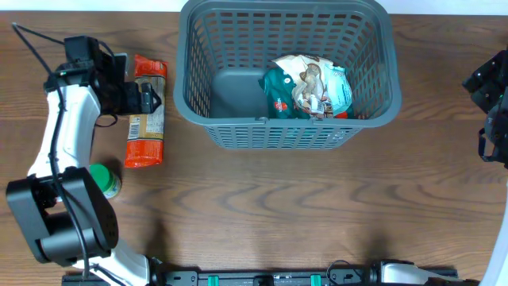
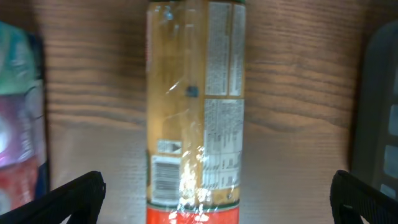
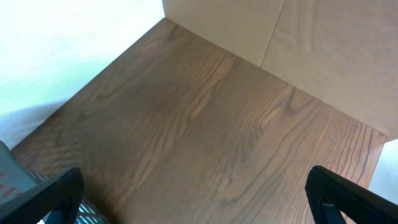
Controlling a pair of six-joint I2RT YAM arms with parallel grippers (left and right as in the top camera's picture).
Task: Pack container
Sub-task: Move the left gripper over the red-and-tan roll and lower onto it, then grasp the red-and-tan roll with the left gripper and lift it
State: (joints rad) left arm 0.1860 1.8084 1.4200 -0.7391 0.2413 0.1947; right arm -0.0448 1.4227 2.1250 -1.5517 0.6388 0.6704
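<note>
The dark grey slotted container [image 1: 373, 107] stands at the back centre and holds a few green and white snack packets [image 1: 309, 87]. A long orange snack packet [image 1: 145, 135] lies flat on the table to the left of it. My left gripper [image 1: 143, 97] hovers over that packet's far half. In the left wrist view the packet [image 2: 196, 112] lies lengthwise between the wide-open fingers [image 2: 217, 196], which do not touch it. My right gripper [image 3: 196, 199] is open and empty over bare wood, at the table's right edge [image 1: 492, 103].
A green-lidded jar [image 1: 105, 178] stands near the left arm's base, in front of the orange packet. The container wall [image 2: 379, 112] shows at the right of the left wrist view, and a colourful packet edge [image 2: 18, 112] at its left.
</note>
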